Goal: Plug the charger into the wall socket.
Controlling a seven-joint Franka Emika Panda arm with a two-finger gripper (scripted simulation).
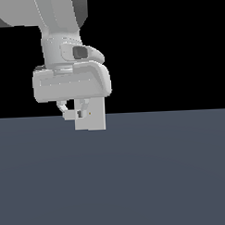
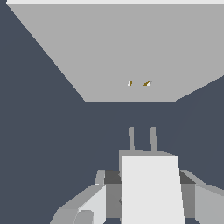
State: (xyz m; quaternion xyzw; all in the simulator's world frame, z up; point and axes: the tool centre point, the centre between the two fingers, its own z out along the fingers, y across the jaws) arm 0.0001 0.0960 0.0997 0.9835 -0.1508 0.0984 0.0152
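Insertion approach in hand: gripper (image 2: pixel 144 192) clamps small light-grey boxy charger (image 2: pixel 151 188), prongs facing but apart from flat light-grey square wall socket (image 2: pixel 122 52), so next advance needs prong-to-slot alignment.

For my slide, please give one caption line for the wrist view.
Gripper holds the charger, its two prongs pointing at the wall socket with two yellowish slots, not yet inserted.

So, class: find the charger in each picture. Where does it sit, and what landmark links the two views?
Exterior view: the charger is the small block under the tool, in front of the wall socket.
Wrist view: the charger fills the lower middle, prongs toward the plate.
Shared landmark: the wall socket.
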